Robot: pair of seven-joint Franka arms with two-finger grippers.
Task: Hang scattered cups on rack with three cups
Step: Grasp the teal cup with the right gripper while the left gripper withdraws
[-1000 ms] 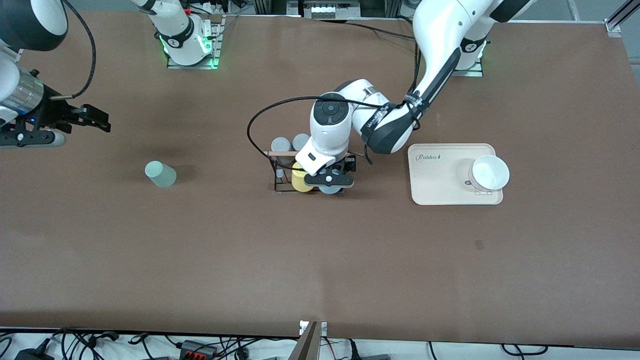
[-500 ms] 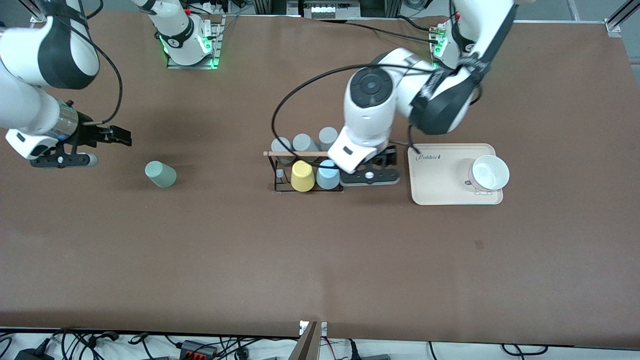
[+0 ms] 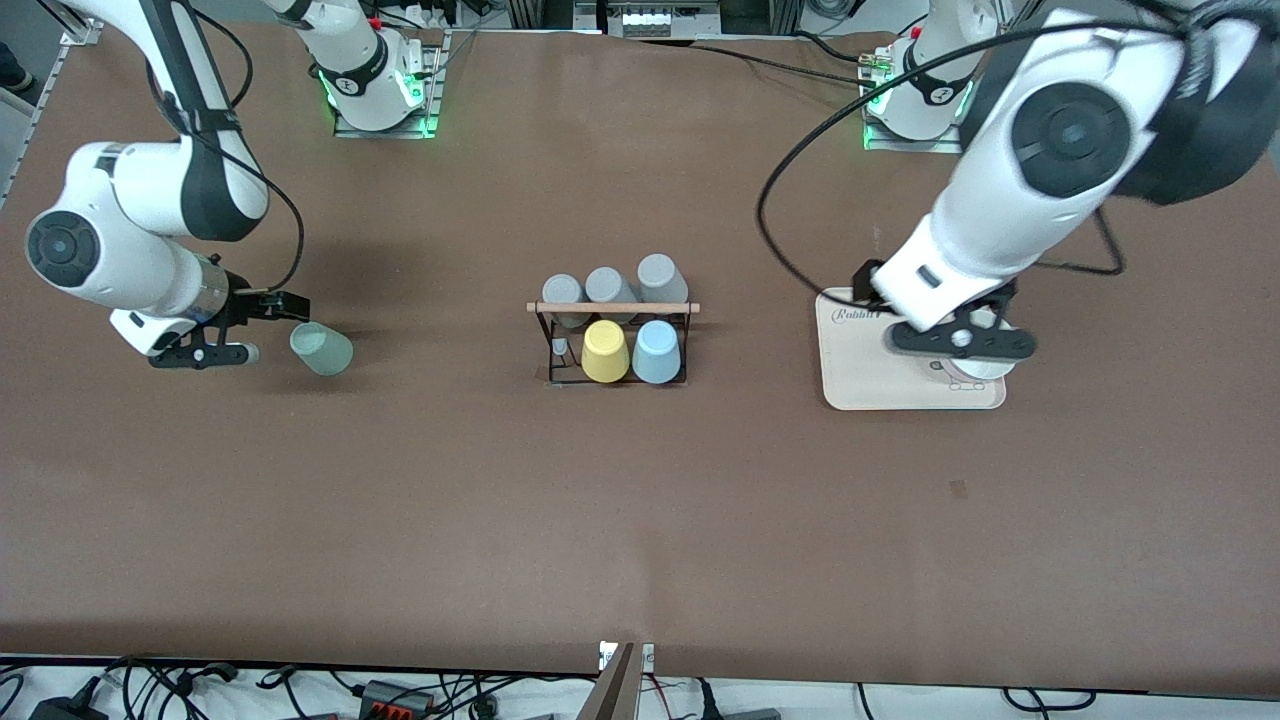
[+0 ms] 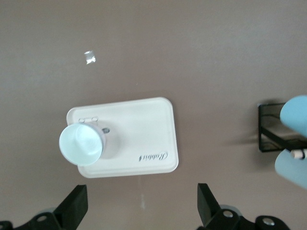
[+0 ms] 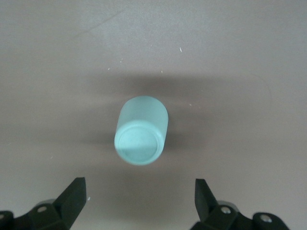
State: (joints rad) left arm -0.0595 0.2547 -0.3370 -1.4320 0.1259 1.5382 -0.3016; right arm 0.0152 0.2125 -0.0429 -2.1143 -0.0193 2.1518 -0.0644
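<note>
Seven tumblers are seen; the light blue cup (image 3: 657, 352) is hung on the rack (image 3: 613, 342), partly cut off in the left wrist view; the mint cup (image 3: 321, 348) lies on the table just beside the right gripper (image 3: 262, 322), spread empty. The left gripper (image 3: 960, 340), also spread empty, hides a white cup (image 4: 81, 143) on the tray (image 3: 870, 355).

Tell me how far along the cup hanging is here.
Done: the light blue cup sits on the rack. In hand: open right gripper beside the mint-green cup on the table. Open left gripper over the cream tray. Left: hang that cup.
</note>
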